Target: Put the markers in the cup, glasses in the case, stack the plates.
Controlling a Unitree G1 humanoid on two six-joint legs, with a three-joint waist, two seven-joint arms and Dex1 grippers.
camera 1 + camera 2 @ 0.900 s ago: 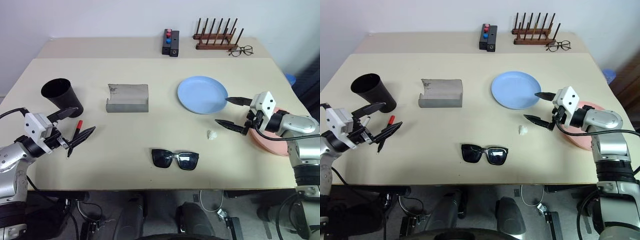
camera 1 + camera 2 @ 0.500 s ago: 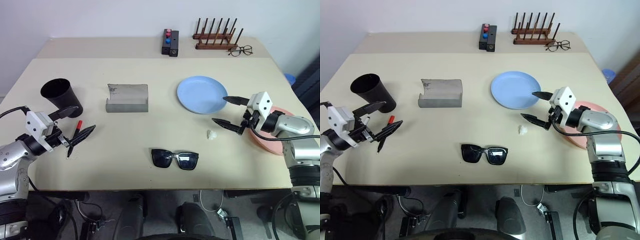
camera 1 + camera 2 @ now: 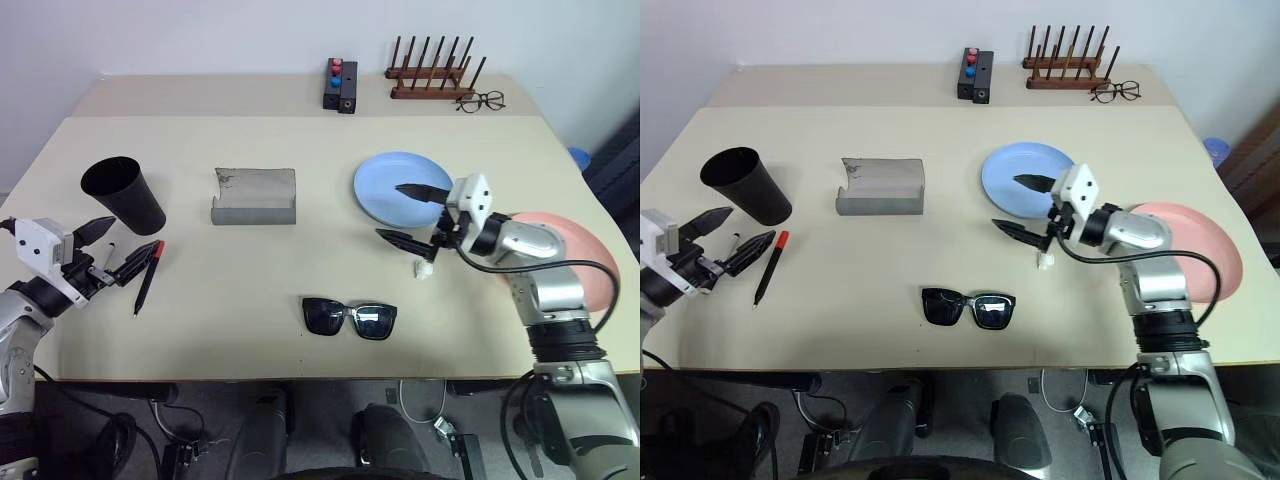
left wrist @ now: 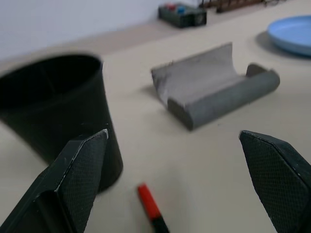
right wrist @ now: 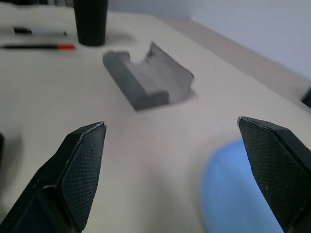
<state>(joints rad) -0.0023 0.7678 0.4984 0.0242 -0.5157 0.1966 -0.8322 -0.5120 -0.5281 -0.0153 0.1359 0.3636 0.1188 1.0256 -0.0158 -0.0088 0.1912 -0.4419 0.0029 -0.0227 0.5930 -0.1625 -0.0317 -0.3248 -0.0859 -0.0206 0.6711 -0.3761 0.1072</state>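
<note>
The black cup (image 3: 124, 194) stands at the table's left. A red-capped marker (image 3: 148, 276) lies on the table just in front of it, and a second, white marker (image 5: 41, 32) with a black cap lies nearby. My left gripper (image 3: 135, 233) is open, just left of the red-capped marker and apart from it. The grey case (image 3: 254, 196) lies open mid-table, with the black sunglasses (image 3: 350, 317) nearer the front edge. My right gripper (image 3: 388, 211) is open and empty at the blue plate's (image 3: 400, 188) near left edge. The pink plate (image 3: 565, 262) sits at the right edge behind that arm.
A small white scrap (image 3: 424, 269) lies beside the right gripper's lower finger. On the back table stand a wooden peg rack (image 3: 432, 75), thin-rimmed eyeglasses (image 3: 482, 101) and a black box with red and blue knobs (image 3: 340, 85).
My right gripper has swung left from between the two plates to the blue plate's near edge. My left gripper has drawn back to the left, off the marker, which has stayed put.
</note>
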